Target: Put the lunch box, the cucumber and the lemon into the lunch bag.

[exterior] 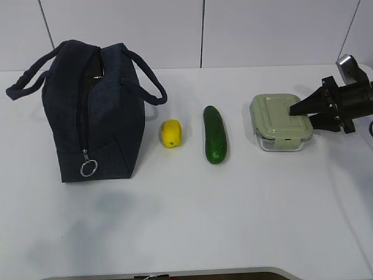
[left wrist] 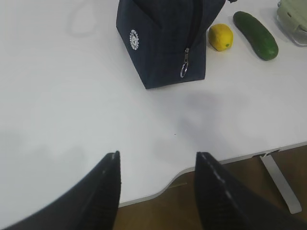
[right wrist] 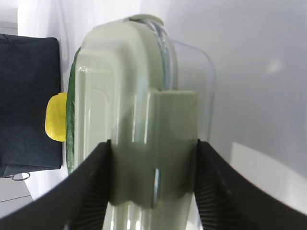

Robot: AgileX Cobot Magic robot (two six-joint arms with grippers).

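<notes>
Right gripper (exterior: pixel 304 115) at lunch box (exterior: pixel 274 114) edge.

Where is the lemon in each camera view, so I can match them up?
Exterior view: the lemon sits centre-left, between lunch bag and cucumber.
Left wrist view: top right, right of the bag.
Right wrist view: a yellow sliver at left.
Shared landmark: the bag's silver ring pull.

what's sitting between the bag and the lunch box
The lemon, then the cucumber, in a row between bag and lunch box; exterior view shows it.
</notes>
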